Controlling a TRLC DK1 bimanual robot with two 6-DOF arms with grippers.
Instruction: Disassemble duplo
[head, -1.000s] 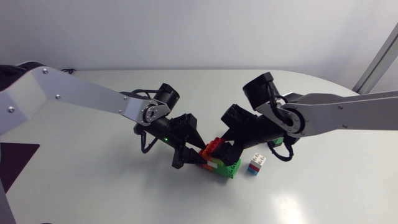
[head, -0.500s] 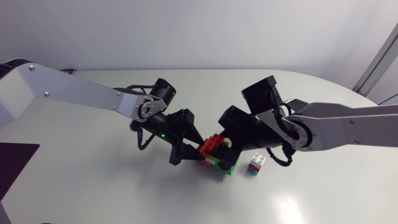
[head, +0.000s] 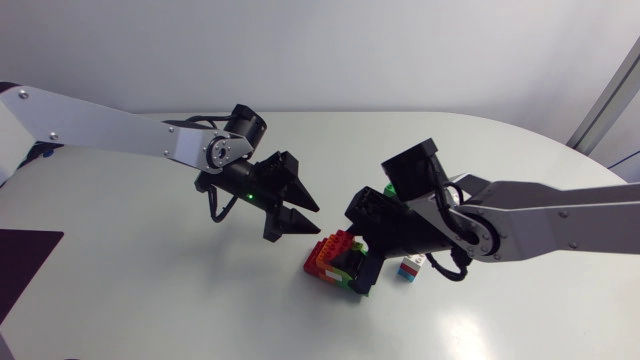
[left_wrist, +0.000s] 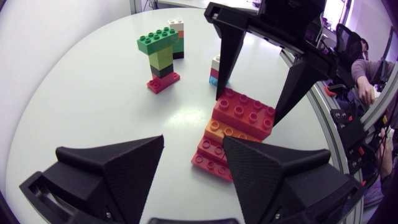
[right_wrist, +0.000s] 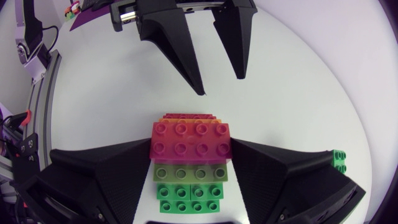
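- You have 2 grippers and 4 duplo builds on the table (head: 150, 280).
- Your right gripper (right_wrist: 191, 149) pinches the stack (left_wrist: 239, 118) from 2 sides, its fingers against the red top brick.
- The stack, with orange and green bricks lower down, is near the table's middle, close to the column (head: 409, 268).
- Your left gripper (right_wrist: 219, 86) hangs spread and empty, apart from the stack, tips toward it.
- The column shows white, red and blue.
- The tower (left_wrist: 160, 53), green-topped on a red base, stands near the column.
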